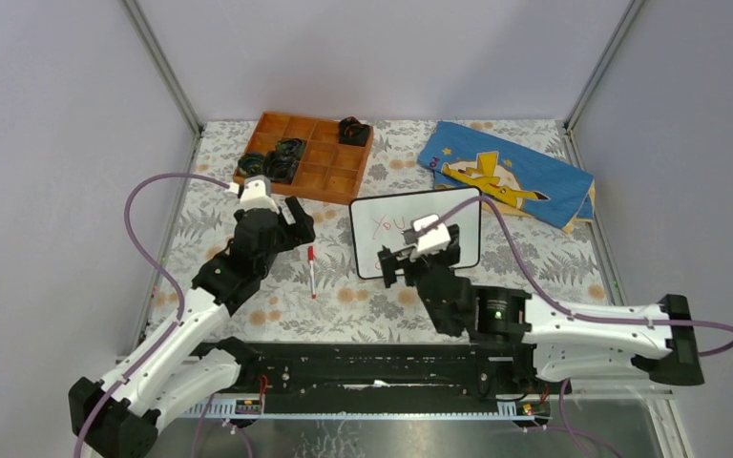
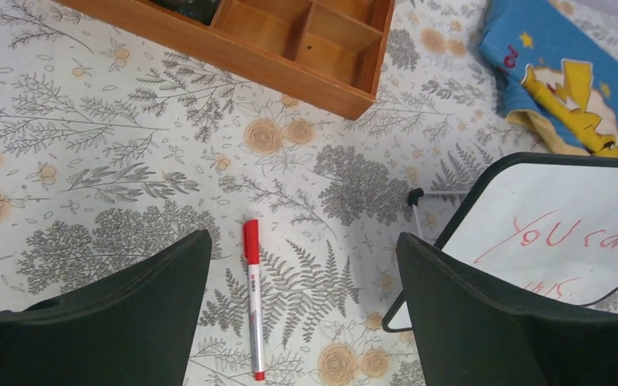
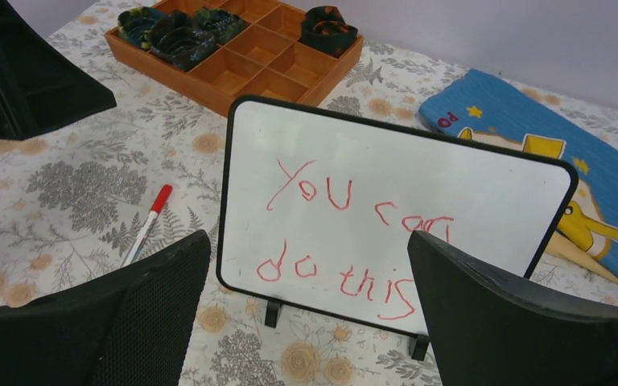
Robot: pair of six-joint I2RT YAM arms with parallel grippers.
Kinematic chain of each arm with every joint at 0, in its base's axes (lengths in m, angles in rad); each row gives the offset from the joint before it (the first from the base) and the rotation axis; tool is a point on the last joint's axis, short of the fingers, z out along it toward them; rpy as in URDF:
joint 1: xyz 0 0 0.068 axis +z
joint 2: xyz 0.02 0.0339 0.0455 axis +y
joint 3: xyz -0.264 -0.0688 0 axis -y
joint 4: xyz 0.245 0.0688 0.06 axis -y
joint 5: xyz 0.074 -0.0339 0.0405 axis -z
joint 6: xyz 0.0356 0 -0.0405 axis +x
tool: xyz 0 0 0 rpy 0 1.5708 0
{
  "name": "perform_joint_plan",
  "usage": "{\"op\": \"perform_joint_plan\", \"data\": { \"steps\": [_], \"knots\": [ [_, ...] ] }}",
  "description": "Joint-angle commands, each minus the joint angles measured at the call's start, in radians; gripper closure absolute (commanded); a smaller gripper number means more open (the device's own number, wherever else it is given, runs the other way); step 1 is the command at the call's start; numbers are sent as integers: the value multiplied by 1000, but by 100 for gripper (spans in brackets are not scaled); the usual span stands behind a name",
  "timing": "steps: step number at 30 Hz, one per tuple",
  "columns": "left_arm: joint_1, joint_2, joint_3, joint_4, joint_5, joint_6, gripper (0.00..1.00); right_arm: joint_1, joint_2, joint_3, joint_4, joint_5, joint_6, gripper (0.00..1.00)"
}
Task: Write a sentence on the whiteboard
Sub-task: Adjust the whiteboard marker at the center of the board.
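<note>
The whiteboard stands on its black feet mid-table; it also shows in the right wrist view and the left wrist view. The sentence in red reads "You can do this" in two lines. A red-capped marker lies on the cloth left of the board, also in the left wrist view. My left gripper is open and empty above the marker. My right gripper is open and empty in front of the board.
A wooden divided tray with dark items stands at the back left. A blue cloth with a yellow figure lies at the back right. A floral tablecloth covers the table; metal frame posts stand at the back corners.
</note>
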Motion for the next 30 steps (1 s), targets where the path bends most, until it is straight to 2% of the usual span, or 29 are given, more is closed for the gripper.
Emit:
{"op": "perform_joint_plan", "data": {
  "steps": [1,4,8,10,14,18,21,25,30],
  "knots": [
    [-48,-14,0,88,-126,-58,7,-5,101,152,9,126,-2,0],
    [-55,-21,30,86,-127,-82,6,-36,152,229,-92,71,44,0],
    [-55,-36,33,74,-132,-92,1,-92,105,142,77,-122,-19,0],
    [-55,-12,28,39,-137,-65,1,-117,74,86,148,-168,-14,0],
    [-48,110,42,-121,-164,-71,1,-141,51,85,102,-142,41,0],
    [-24,259,55,-164,-24,-86,1,-141,20,74,12,-122,58,0],
    [-23,341,79,-175,31,-81,1,-141,-38,37,0,-139,76,0],
    [-23,368,84,-162,75,-60,1,-141,-104,-11,-39,-112,104,0],
    [-23,344,67,-136,102,-46,1,-162,-84,20,-141,-97,164,0]
  ]
}}
